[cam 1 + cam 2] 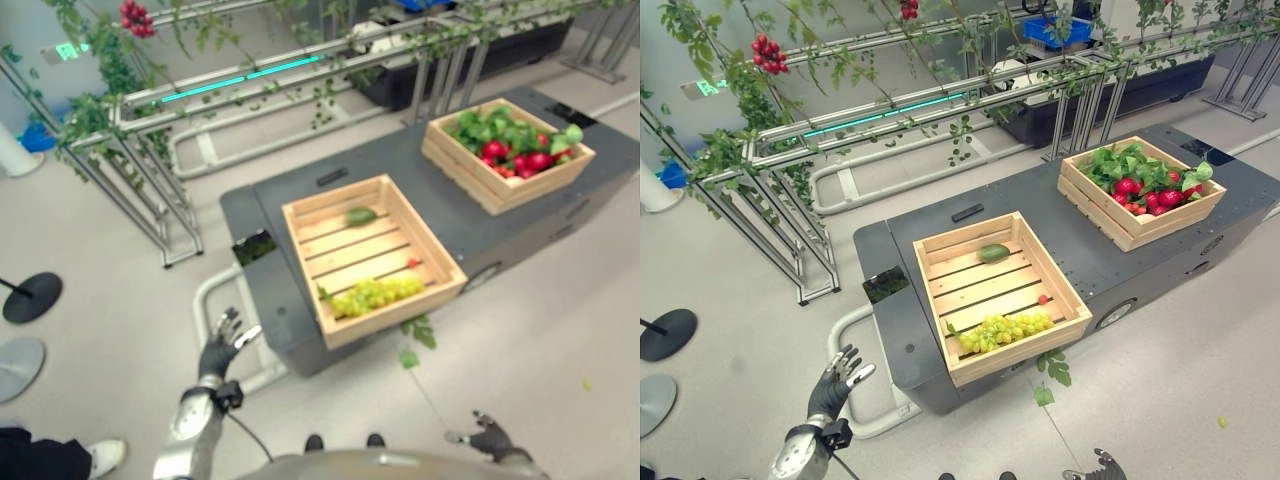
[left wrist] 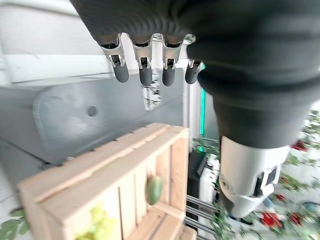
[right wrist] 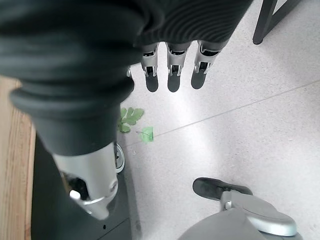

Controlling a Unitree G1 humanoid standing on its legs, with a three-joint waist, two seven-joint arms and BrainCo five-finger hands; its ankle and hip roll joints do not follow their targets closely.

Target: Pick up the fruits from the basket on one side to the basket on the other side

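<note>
On the dark counter [image 1: 1110,265] I see two wooden baskets, and neither of my hands holds fruit.
The near basket [image 1: 932,262] holds one bunch of green grapes [image 1: 1002,330], one green fruit [image 1: 993,253] and one small red fruit [image 1: 1043,299]; the far basket [image 1: 1092,207] is heaped with red fruit and leaves [image 1: 1145,180], uncountable. My left hand [image 1: 224,343] and right hand [image 1: 488,436] hang low, fingers loosely straight, so I judge the transfer barely under way.

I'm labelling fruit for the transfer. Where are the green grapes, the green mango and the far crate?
green grapes [image 1: 1002,329], right eye view, middle of the bunch
green mango [image 1: 993,253], right eye view, its centre
far crate [image 1: 1092,201], right eye view, near side wall
</note>
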